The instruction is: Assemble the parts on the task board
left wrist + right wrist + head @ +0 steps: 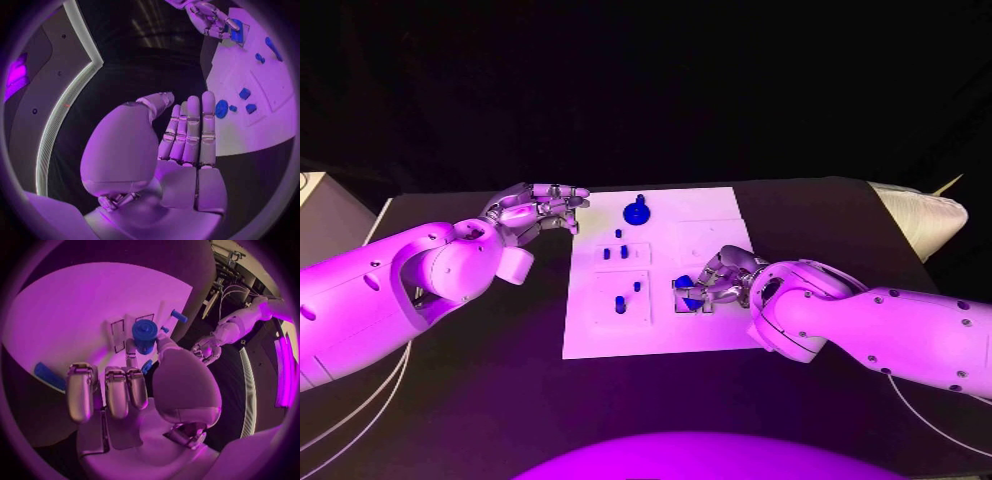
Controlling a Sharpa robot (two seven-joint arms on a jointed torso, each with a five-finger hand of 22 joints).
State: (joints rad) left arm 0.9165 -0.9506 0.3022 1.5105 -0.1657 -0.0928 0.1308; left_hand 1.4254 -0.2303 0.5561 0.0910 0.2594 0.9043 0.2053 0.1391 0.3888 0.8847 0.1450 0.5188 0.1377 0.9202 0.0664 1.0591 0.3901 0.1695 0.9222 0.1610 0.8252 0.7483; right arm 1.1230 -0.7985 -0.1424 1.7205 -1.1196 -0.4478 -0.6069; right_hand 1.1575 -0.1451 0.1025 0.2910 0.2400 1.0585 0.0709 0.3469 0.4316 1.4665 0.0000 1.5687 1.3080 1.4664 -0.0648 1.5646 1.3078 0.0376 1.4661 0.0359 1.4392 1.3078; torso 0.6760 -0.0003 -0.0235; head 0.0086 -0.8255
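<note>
On the task board (pixel 661 330), no writing is legible.

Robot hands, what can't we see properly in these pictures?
- Head view: whether the right hand grips the blue part or just touches it; its fingers cover it.
- Right wrist view: the blue cylinder's base, behind the fingers.
- Head view: the small parts' shapes on the task board, too tiny.

Matt white task board (pixel 661 325), glossy blue plastic parts (pixel 636 211), matt black table (pixel 488 400), smooth metallic robot hand (pixel 534 210)
</note>
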